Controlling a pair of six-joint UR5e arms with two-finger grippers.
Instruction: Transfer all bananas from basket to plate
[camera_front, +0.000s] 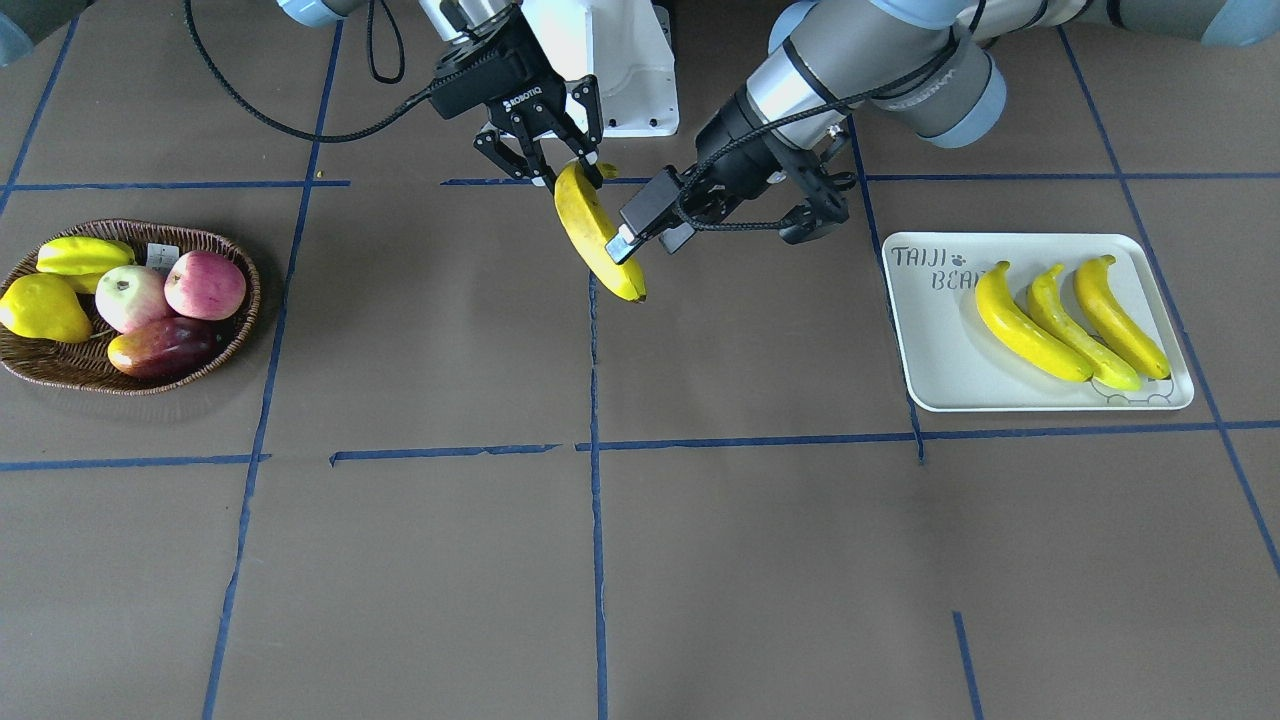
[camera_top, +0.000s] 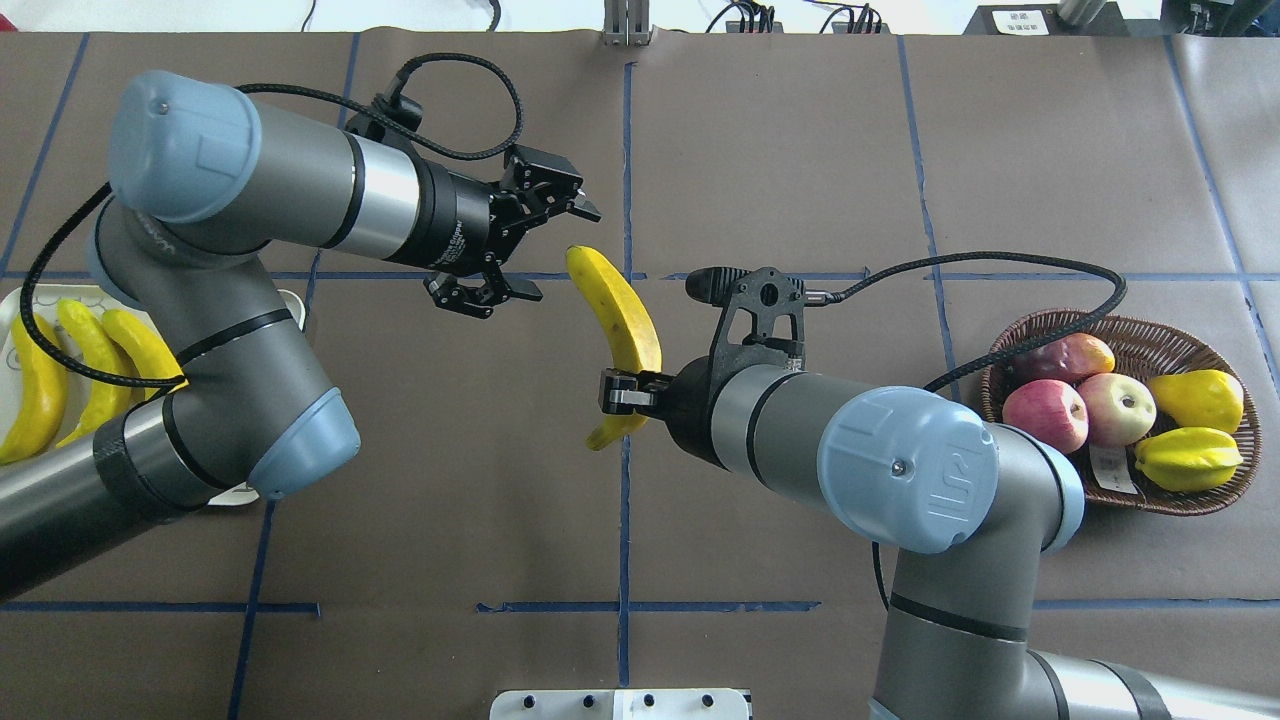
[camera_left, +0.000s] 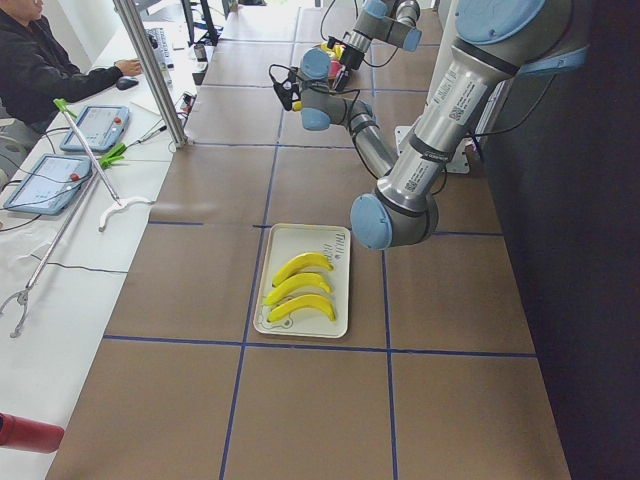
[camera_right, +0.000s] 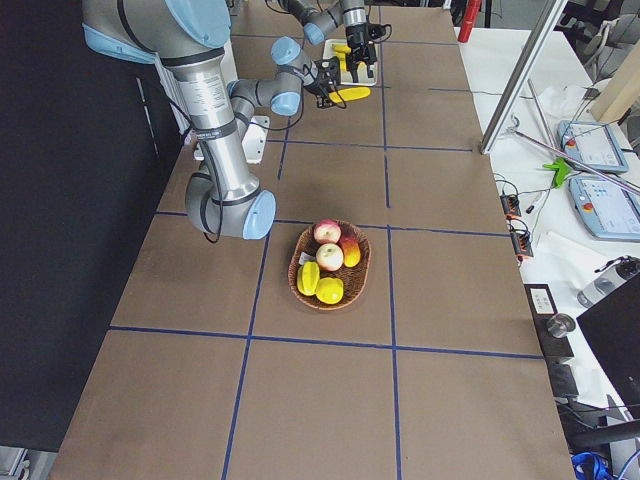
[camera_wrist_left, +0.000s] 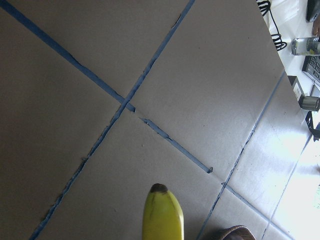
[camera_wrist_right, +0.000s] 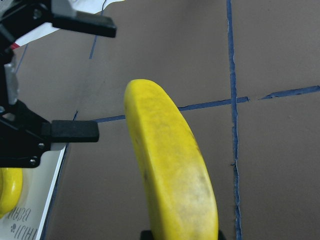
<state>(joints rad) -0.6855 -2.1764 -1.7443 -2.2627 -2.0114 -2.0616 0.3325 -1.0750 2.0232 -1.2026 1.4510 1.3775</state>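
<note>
Right pincer (camera_top: 622, 392) pinching banana (camera_top: 622, 315) near one end, aloft over worktop (camera_top: 800, 150) centre. Left pincer (camera_top: 558, 253) spread, just beside banana's free end. Three bananas (camera_front: 1060, 325) on plate (camera_front: 935, 345).

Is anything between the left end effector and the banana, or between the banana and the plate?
Nothing visible. The open left end effector sits just off the free tip of the banana held by the right end effector. The stretch to the plate is bare table, apart from the left arm itself.

pear (camera_front: 40, 308), star fruit (camera_front: 82, 256), mango (camera_front: 165, 346) and apples (camera_front: 205, 285) lie together.
</note>
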